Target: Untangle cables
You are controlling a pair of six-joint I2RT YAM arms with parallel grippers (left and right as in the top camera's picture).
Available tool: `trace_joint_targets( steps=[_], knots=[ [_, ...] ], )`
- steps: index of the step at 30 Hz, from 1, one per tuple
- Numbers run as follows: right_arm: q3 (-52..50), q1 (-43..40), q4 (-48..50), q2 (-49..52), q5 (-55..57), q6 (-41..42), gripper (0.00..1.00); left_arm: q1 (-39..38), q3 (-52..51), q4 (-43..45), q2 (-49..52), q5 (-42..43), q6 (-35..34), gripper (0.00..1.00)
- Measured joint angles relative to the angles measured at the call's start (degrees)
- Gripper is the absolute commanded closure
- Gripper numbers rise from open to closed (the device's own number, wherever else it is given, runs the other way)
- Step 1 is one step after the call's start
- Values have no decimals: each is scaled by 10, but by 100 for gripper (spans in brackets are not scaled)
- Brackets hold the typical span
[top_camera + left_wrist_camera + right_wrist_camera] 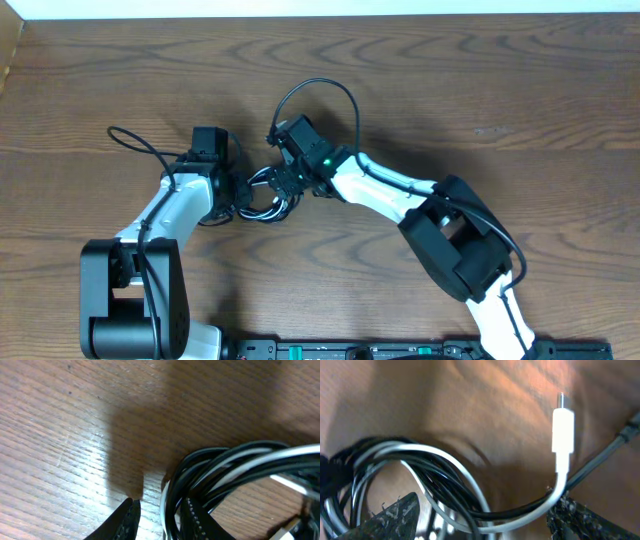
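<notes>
**Untangling barely begun: cables sit in one coil**

Spread under everything, the worktop (480, 90) carries the cables (268, 205) as a single tight coil near its middle, and both arms meet at that coil. The right gripper (487, 510) hangs over the coil with its jaws spread wide, strands crossing the gap and nothing pinched. The left gripper (157, 510) is at the coil's other side. Its jaws stand partly apart with strands between them, and I cannot tell whether they grip. The black cables (200, 460) and the white cable (445, 460) loop together. The white plug (563, 430) and a black cable's end poke clear of the coil. Judging by this, no cable is separated and all the work remains.
</notes>
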Motion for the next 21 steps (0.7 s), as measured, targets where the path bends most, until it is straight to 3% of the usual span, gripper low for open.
trace_joint_targets(
  steps=[3, 10, 17, 21],
  knots=[
    [4, 3, -2, 3, 12, -7, 30, 0, 0, -2, 0, -1, 2, 69],
    [8, 4, -18, 3, 47, -1, 32, 0, 0, -22, 0, -51, -12, 69],
    [7, 11, -15, 5, 89, -38, 23, 0, 0, -20, 0, -66, -18, 69],
    [7, 15, 9, 12, 98, -68, 23, 0, 0, -16, 0, -72, -18, 69]
  ],
)
